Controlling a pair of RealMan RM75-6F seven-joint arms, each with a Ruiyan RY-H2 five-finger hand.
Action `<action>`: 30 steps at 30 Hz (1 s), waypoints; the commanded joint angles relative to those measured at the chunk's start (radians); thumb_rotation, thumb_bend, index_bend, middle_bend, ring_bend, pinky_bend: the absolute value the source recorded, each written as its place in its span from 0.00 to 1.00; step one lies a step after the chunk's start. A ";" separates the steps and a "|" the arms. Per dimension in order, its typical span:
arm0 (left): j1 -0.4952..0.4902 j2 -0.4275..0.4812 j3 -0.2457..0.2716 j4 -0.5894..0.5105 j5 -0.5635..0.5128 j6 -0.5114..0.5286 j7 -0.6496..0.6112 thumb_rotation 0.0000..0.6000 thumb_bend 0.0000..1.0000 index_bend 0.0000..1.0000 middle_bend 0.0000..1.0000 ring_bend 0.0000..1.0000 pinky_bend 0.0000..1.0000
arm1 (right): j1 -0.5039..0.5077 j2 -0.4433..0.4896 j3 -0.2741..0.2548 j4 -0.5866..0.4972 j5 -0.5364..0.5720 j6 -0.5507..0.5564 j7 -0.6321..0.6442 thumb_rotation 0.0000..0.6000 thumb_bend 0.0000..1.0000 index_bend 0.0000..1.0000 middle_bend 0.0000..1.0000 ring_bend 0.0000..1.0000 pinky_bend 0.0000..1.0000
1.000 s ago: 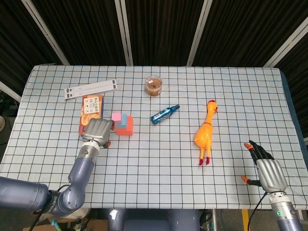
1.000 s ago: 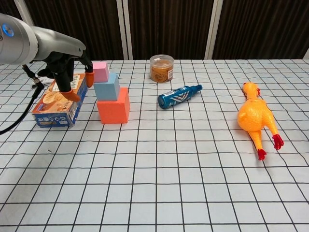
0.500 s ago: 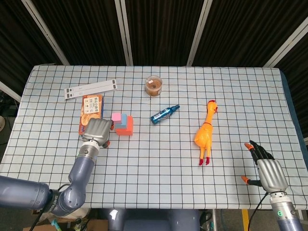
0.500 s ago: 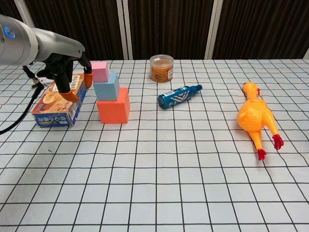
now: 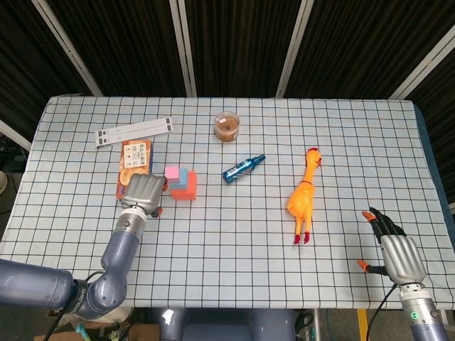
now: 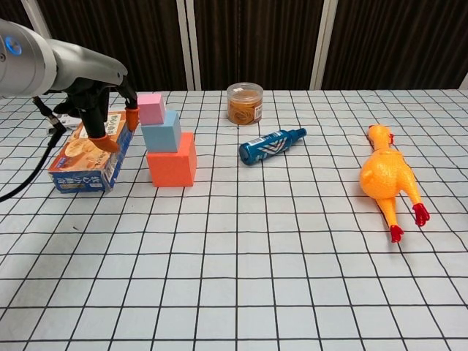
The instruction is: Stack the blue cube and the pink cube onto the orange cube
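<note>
Three cubes stand stacked left of the table's middle: the orange cube at the bottom, the blue cube on it, the pink cube on top, set toward the stack's left side. From the head view the stack shows as orange, blue and pink. My left hand hovers just left of the pink cube, fingers apart, holding nothing; in the head view its back faces up. My right hand rests near the table's front right corner, fingers spread and empty.
A cracker box lies under my left hand, beside the stack. Behind it lies a white strip. A brown jar stands at the back, a blue bottle lies right of the stack, and a rubber chicken lies further right.
My left hand has stayed almost still beside the pink cube. The stack and my right hand have not moved.
</note>
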 commanded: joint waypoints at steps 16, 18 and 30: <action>0.004 0.009 0.001 0.007 0.004 -0.003 -0.006 1.00 0.32 0.36 1.00 0.81 0.78 | -0.001 0.001 0.000 -0.001 0.002 0.000 0.003 1.00 0.16 0.12 0.07 0.13 0.25; 0.005 0.012 0.001 0.003 0.004 -0.002 -0.006 1.00 0.32 0.36 1.00 0.81 0.78 | -0.001 0.001 0.001 -0.002 0.002 0.001 0.003 1.00 0.16 0.12 0.07 0.13 0.25; 0.012 0.074 0.001 -0.097 0.014 0.034 -0.002 1.00 0.32 0.37 1.00 0.81 0.78 | 0.000 0.000 0.002 -0.001 0.008 -0.004 0.000 1.00 0.16 0.12 0.07 0.13 0.25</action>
